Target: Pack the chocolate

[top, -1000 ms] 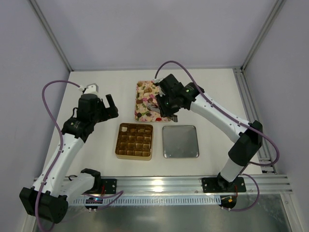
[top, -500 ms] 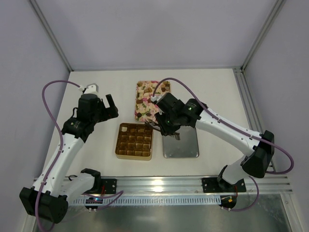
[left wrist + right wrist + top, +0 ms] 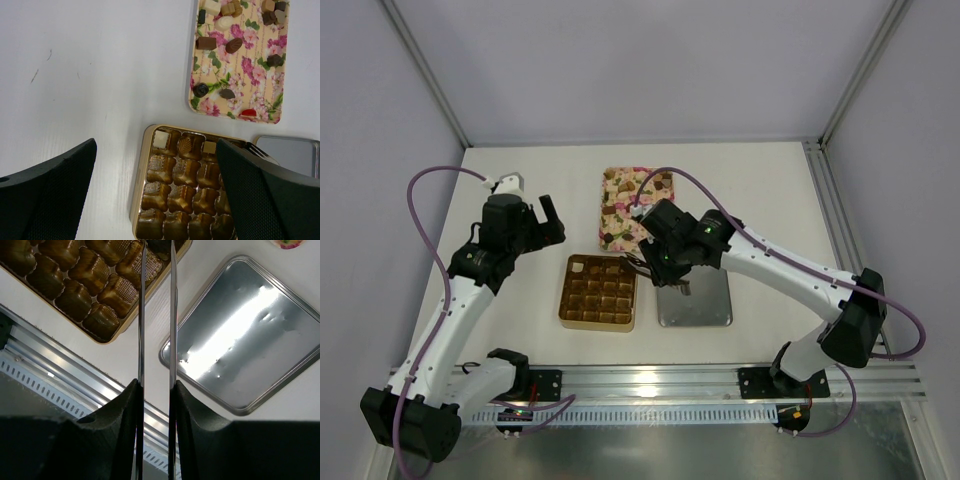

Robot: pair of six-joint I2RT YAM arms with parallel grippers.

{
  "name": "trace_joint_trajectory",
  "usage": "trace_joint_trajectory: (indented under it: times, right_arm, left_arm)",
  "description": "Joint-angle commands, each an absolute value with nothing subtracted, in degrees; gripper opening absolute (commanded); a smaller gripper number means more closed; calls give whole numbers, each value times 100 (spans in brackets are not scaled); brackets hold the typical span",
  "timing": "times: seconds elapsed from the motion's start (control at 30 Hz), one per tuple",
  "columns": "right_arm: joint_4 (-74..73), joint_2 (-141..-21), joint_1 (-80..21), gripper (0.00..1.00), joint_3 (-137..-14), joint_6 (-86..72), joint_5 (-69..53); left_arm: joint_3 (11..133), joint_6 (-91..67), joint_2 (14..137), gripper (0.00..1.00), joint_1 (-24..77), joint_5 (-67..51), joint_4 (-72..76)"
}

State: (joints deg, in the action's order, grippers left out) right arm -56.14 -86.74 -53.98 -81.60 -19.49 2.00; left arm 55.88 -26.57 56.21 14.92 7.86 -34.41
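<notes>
White table [image 3: 520,190]: left gripper [image 3: 156,145] spread; right gripper [image 3: 156,247] blades nearly together over gold box [image 3: 138,175] rim, load indiscernible. Any chocolate [image 3: 233,45] released here lands in the back right corner cell

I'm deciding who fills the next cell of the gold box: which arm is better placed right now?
Right. The right gripper is shut on the tongs, whose tips reach the edge of the gold box. The left gripper hangs open and empty off to the side, with no tool.
</notes>
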Motion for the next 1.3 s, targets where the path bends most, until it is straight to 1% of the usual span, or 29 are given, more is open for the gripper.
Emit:
trace_joint_trajectory:
  times: [0.0, 0.23, 0.33, 0.57, 0.6, 0.9, 1.03, 1.1, 1.27]
  right_arm:
    - [-5370, -8701, -5475, 33, -8244, -2004, 220]
    - [-5353, -8710, -5511, 35, -8200, -2021, 255]
    - [-5361, -8701, -5528, 38, -8183, -2030, 281]
    - [-5405, -8684, -5537, 40, -8183, -2030, 360]
    - [-5414, -8684, -5537, 42, -8183, -2030, 352]
    - [-5458, -8675, -5546, 43, -8218, -2004, 422]
    - [-5536, -8631, -5528, 43, -8375, -1960, 649]
    - [-5625, -8648, -5467, 43, -8647, -1881, 712]
    - [-5748, -8701, -4915, 43, -9131, -1644, 773]
  left_arm:
    - [5608, -2654, 5581, 100, 1485, 782, -3366]
    - [5607, -2663, 5590, 100, 1485, 791, -3366]
    - [5599, -2663, 5581, 100, 1485, 800, -3366]
    - [5607, -2663, 5581, 100, 1494, 809, -3366]
    - [5599, -2654, 5581, 100, 1485, 800, -3366]
    - [5599, -2663, 5563, 100, 1485, 809, -3366]
    - [5607, -2654, 5572, 100, 1485, 809, -3366]
    - [5607, -2654, 5572, 100, 1485, 817, -3366]
    - [5607, -2663, 5563, 100, 1485, 817, -3366]
